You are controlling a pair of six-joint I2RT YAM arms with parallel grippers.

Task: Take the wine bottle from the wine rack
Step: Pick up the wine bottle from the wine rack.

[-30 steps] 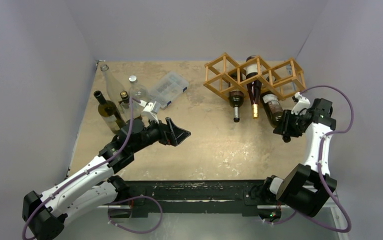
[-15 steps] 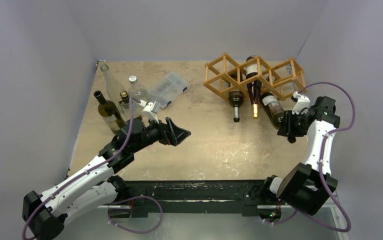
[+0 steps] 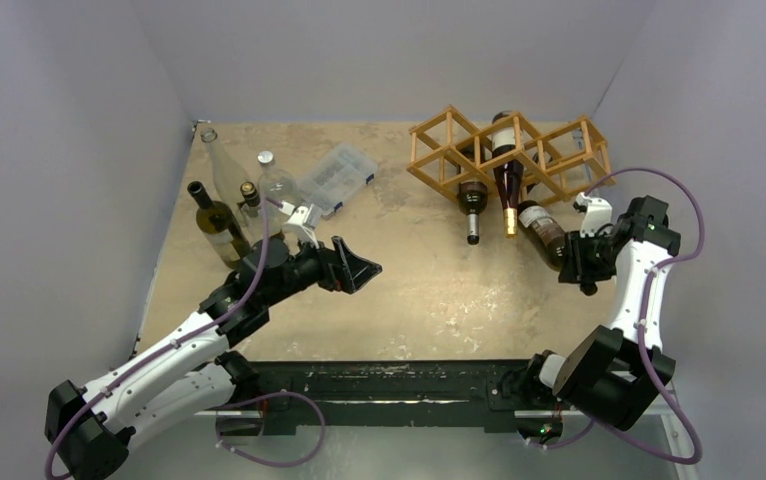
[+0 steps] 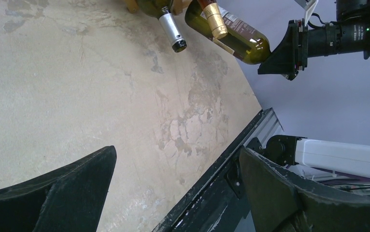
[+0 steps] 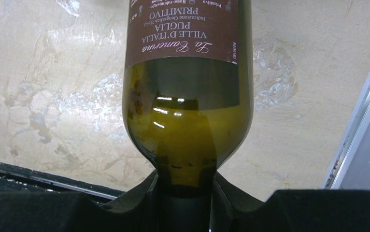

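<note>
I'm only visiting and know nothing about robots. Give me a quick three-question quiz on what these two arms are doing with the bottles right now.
1. True or false: the left claw is gripping a bottle.
2. The right claw grips the green glass wine bottle by its: A neck, B label, C base.
3. What colour is its paper label?
Key: 1 false, it stands open and empty; 2 A; 3 brown.

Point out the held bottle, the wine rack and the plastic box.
held bottle (image 5: 188, 96), right wrist view, green glass below the label
wine rack (image 3: 480, 136), top view, rod joint between left and middle cells
plastic box (image 3: 337, 172), top view, lid
</note>
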